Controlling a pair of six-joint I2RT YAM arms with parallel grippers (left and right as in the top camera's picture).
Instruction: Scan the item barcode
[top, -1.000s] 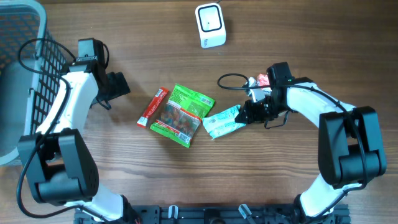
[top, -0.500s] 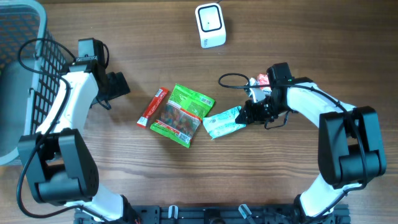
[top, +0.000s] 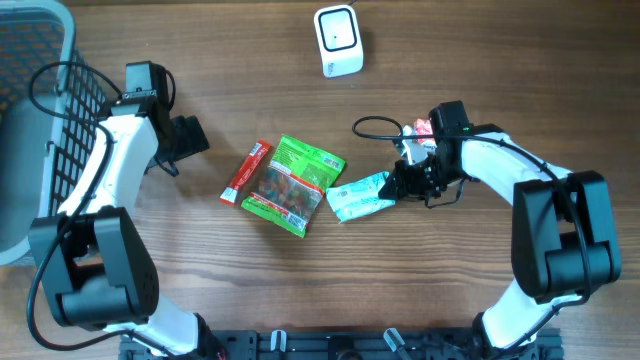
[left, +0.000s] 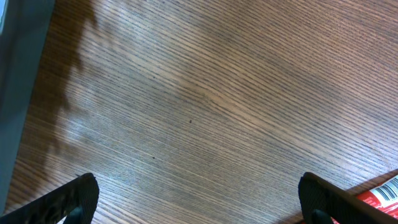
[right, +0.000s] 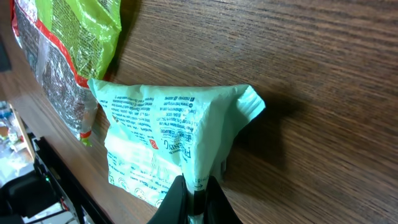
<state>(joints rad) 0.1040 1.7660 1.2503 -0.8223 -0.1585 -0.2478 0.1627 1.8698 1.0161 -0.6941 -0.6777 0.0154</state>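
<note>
The right claw (right: 196, 194) pinches an edge of the mint-green packet (top: 358, 196), which lies on the table (top: 500, 60) just right of the green bag (top: 295, 183); the left claw (top: 188, 136) gapes wide, empty. Lift gently — thin film slips — turning the barcode toward the far scanner (top: 338, 41).

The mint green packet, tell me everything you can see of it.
The mint green packet is a thin, crinkled plastic pouch with fine printed text and white panels. It rests on the wooden table, one end pinched in the shut right claw, which creases it into a peak. Its other end seems to touch the green snack bag.
</note>
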